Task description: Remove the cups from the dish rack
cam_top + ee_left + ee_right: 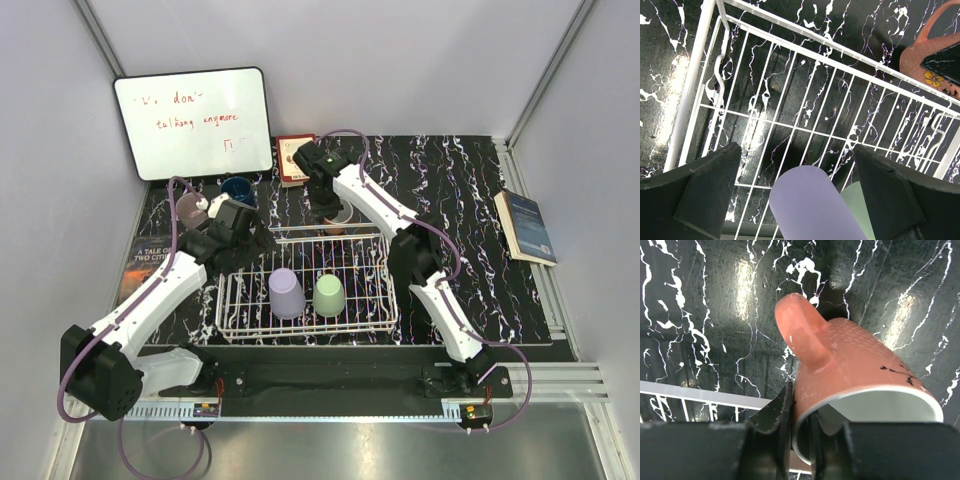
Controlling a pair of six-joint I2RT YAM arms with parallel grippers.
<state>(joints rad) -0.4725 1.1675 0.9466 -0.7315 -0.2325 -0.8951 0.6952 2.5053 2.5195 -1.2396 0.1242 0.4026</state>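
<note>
Right end effector (801,420) is pinching terracotta cup (855,365) by rim; seat it flat on surface (700,315) before releasing. Left end effector (797,192) is hanging open.

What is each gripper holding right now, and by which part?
The right gripper pinches the terracotta cup by its rim, beside the handle. The left gripper is open, holding nothing.
</note>
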